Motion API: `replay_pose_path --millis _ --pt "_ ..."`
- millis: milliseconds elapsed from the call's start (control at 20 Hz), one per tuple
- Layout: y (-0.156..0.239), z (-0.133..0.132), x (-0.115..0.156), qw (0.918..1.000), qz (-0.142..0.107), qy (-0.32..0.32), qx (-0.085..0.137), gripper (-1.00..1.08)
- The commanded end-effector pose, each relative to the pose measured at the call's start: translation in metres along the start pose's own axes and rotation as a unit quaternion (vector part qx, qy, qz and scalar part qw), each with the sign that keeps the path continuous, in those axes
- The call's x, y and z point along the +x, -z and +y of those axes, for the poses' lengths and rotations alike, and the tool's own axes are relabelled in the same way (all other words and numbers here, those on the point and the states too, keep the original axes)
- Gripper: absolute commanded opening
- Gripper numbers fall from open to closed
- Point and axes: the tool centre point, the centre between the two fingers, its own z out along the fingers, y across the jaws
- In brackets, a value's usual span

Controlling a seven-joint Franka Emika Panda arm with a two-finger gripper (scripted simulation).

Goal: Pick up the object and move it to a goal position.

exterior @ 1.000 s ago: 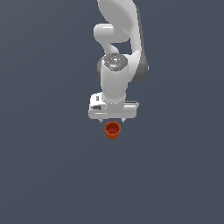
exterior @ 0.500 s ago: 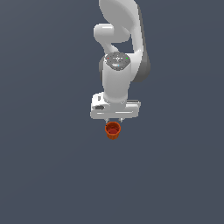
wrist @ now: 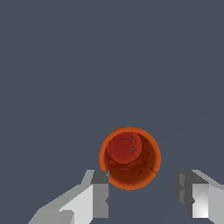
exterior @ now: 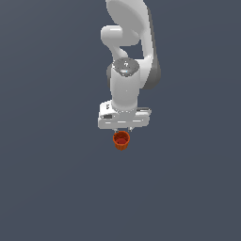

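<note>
In the exterior view the white Panda arm (exterior: 127, 61) comes down from the top centre of the frame and its gripper (exterior: 122, 129) sits directly above the small orange-red cup (exterior: 121, 140) at mid-frame on the flat grey-blue ground (exterior: 47, 188), the fingertips just visible. The wrist view looks straight into the cup's (wrist: 130, 158) round rim and darker red inside and shows both fingers (wrist: 99, 192), spread wide with the jaws released: one finger sits just at the rim, whether touching I cannot tell, while the other stands clear of it, and nothing is gripped
</note>
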Motion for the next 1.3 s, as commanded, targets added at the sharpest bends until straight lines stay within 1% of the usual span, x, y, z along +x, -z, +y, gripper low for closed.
replay_pose_path --millis 0,250,500,900,1250 --pt "-0.004 -0.001 -0.001 0.9999 0.006 0.01 0.003 0.28" --pt "-0.016 -0.006 -0.004 0.9988 0.025 0.041 0.009 0.28" --pt "-0.03 -0.012 -0.009 0.9951 0.051 0.083 0.016 0.28" --pt "-0.05 -0.022 -0.022 0.9833 0.099 0.151 0.021 0.28" --pt "-0.059 -0.028 -0.03 0.9735 0.127 0.189 0.019 0.28"
